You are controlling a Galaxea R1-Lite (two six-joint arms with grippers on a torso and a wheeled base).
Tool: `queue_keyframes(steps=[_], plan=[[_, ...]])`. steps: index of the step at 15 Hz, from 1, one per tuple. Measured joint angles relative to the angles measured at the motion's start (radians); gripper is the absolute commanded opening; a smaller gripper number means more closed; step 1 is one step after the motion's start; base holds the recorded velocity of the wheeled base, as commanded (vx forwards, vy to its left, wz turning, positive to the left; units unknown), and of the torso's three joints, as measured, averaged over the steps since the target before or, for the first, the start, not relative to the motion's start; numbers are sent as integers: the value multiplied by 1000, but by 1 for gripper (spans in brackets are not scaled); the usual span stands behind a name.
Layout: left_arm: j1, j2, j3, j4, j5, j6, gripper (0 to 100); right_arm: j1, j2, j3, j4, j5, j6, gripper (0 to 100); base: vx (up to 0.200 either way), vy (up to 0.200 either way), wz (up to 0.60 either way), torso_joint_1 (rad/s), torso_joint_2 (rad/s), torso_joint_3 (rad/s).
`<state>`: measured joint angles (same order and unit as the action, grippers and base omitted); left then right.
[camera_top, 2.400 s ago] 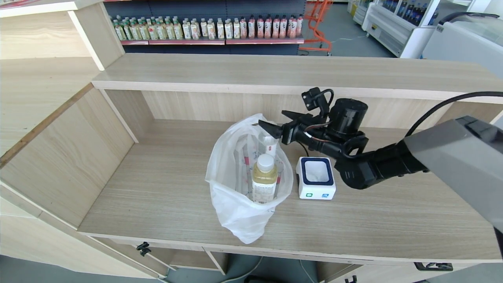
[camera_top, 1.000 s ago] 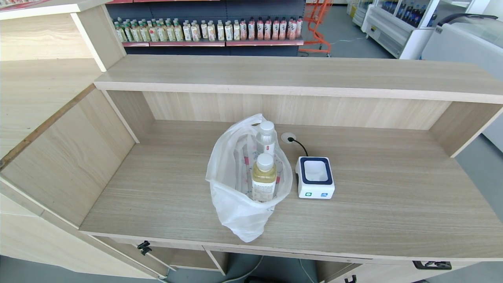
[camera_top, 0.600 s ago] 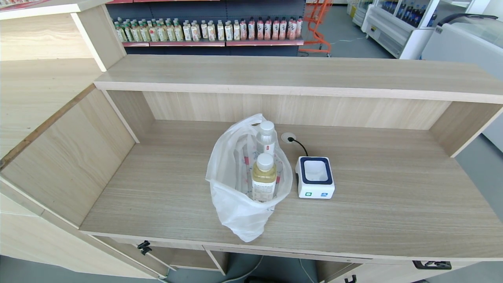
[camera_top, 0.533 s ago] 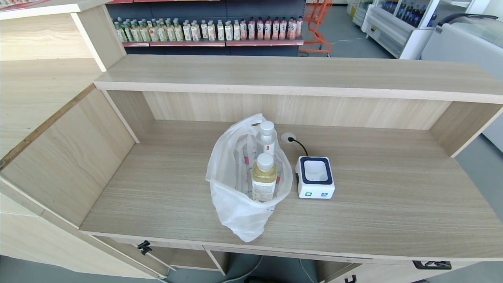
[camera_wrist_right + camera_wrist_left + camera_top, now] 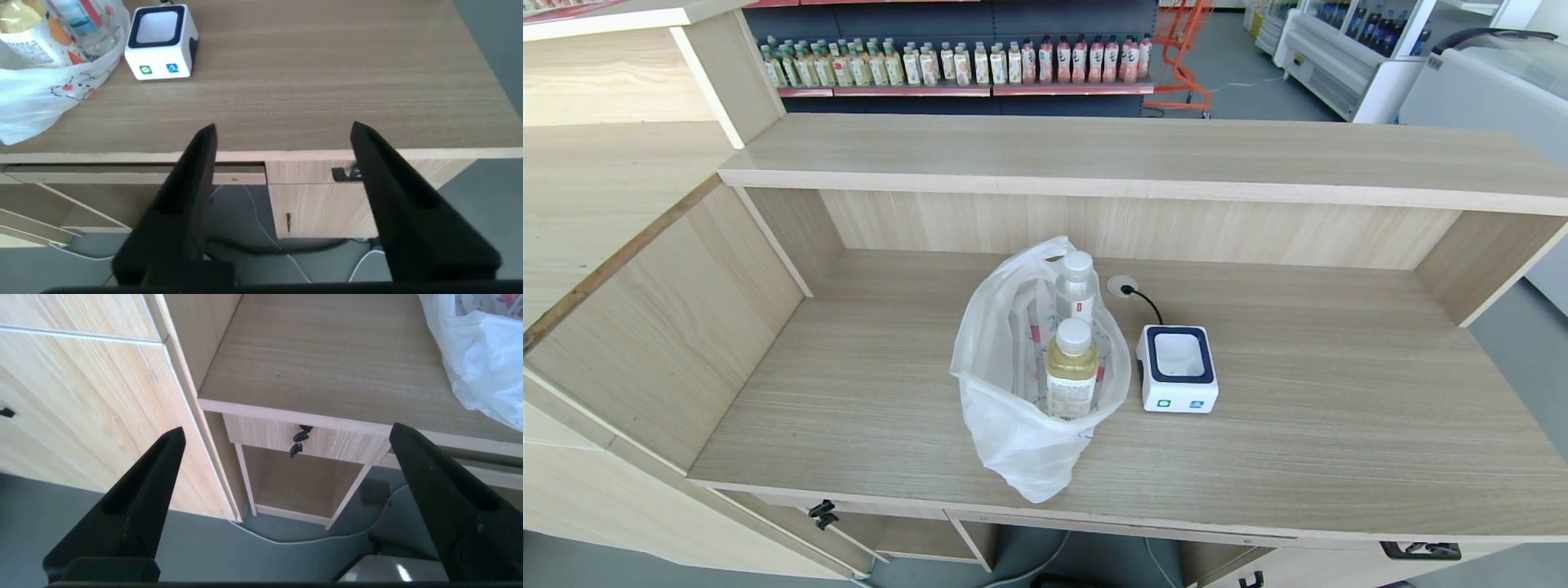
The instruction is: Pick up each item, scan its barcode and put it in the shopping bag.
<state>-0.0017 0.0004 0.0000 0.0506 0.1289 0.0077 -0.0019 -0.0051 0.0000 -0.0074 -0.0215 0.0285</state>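
Shopping bag (image 5: 1013, 425) stands open on desk (image 5: 1339, 441) with two capped bottles upright inside: yellowish bottle (image 5: 1072, 376) in front, clear bottle (image 5: 1076, 290) behind it. Scanner (image 5: 1178, 369) sits just beside the bag, on its right. Left gripper (image 5: 288, 433) and right gripper (image 5: 283, 128) hang off the desk's front edge, the left spread wide, the right half open, both empty.

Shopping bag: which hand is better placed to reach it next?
Probably left: the scanner stands right of the shopping bag, in the way of the right hand, while just counter lies between the bag and the open left hand.
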Motion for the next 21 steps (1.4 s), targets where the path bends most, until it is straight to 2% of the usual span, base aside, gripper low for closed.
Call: queue_keyframes(steps=[2, 7, 11, 13, 21], plan=[[0, 0, 0, 0, 0, 0, 100, 0, 0, 0, 0, 0, 0, 0, 0, 0, 0, 0, 0, 0], [0, 0, 0, 0, 0, 1, 100, -2, 0, 0, 0, 0, 0, 0, 0, -200, 0, 4, 0, 2], [1, 0, 0, 0, 0, 0, 100, 0, 1, 0, 0, 0, 1, 0, 0, 0, 0, 0, 0, 0], [0, 1, 0, 0, 0, 2, 100, -2, 1, 0, 0, 0, 0, 0, 200, 0, 0, 2, -2, 9], [0, 0, 0, 0, 0, 0, 100, -1, 2, 0, 0, 0, 1, 0, 0, 0, 0, 0, 0, 0]])
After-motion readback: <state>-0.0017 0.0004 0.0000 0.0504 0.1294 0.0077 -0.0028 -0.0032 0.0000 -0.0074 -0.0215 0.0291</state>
